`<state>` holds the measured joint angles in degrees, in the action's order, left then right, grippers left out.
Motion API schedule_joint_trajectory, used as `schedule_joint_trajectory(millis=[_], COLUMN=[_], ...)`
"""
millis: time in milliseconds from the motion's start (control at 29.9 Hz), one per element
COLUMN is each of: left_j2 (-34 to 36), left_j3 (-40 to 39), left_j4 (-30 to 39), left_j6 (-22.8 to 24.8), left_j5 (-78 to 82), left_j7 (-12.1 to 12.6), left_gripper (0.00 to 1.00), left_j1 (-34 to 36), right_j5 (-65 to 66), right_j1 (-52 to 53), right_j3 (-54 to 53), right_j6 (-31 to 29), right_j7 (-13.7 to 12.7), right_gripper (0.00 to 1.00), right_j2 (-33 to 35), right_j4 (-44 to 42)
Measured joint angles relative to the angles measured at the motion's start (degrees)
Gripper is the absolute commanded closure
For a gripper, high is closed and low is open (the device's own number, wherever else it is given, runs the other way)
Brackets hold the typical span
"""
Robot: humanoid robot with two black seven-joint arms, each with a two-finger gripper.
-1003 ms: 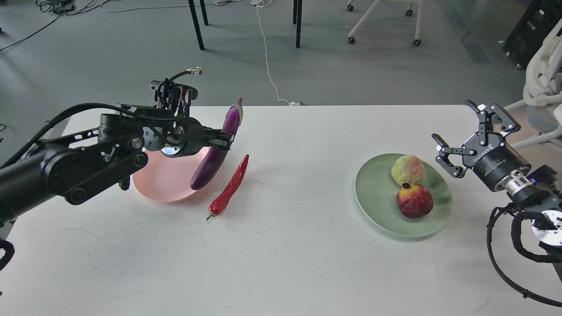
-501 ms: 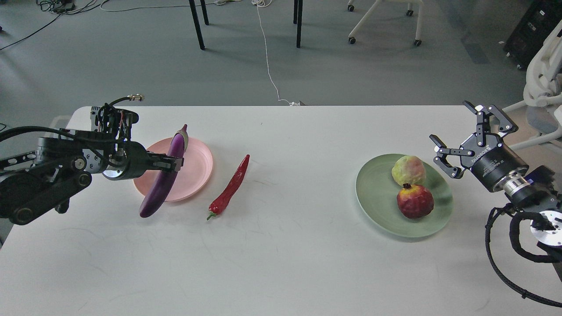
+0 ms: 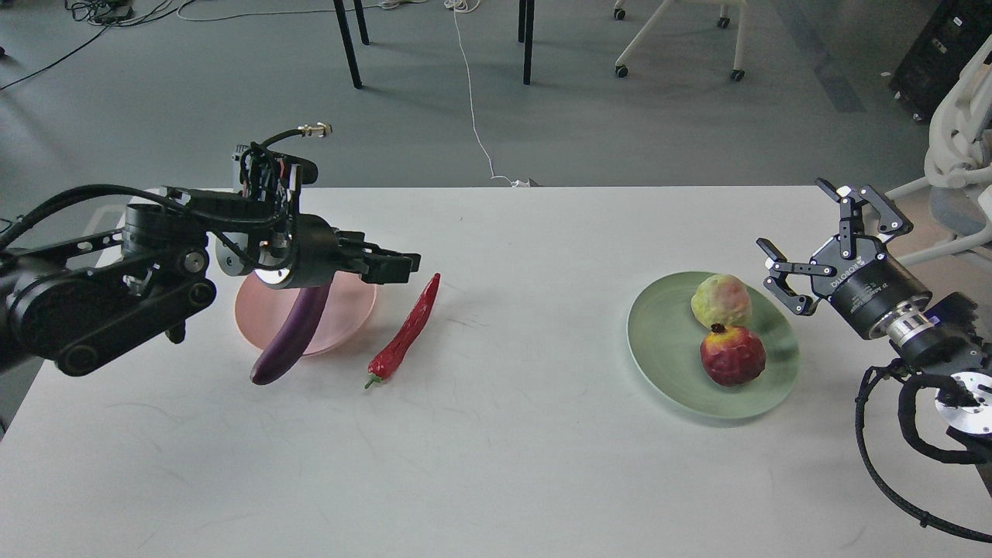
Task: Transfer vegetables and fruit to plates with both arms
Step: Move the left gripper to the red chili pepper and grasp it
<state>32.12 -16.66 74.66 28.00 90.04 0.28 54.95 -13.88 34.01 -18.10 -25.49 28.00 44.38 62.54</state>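
The purple eggplant lies across the salmon-pink plate, its lower end hanging over the rim onto the table. My left gripper is open and empty, hovering just above the plate's right side, close to the tip of the red chili pepper on the table. The pale green plate holds the yellow-green fruit and the pomegranate. My right gripper is open and empty, raised just right of the green plate.
The white table has its far edge just behind both plates. Chair and table legs and a cable are on the floor beyond. A white chair stands at the right.
My left gripper carried the eggplant left over the pink plate, let it go, and moved back right and up. The eggplant now rests on the plate. The right arm has barely moved.
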Motion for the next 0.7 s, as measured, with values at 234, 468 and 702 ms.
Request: schedule_joint_trajectory(millis=[234, 468, 702], left_j2=[-8.03, -9.42, -9.84], left_j3=[6.02, 6.63, 8.24], left_j4=[-7.51, -11.48, -13.54], left_j6=[-0.02, -1.47, -1.53], left_j5=[8.12, 11.06, 11.77], left_j7=[-0.2, -0.14, -0.01], left_gripper=[0.05, 0.16, 0.46], left_j1=[-0.54, -2.66, -2.81], right_j5=[0.0, 0.0, 0.0], right_j1=[-0.21, -0.43, -0.44], right_j3=[0.0, 0.07, 0.09], right_j6=[-0.03, -0.08, -0.08], right_j7=[0.0, 0.0, 0.0], right_gripper=[0.03, 0.03, 0.03], right_j2=[0.41, 0.41, 0.1], right_j4=[0.05, 0.04, 0.04])
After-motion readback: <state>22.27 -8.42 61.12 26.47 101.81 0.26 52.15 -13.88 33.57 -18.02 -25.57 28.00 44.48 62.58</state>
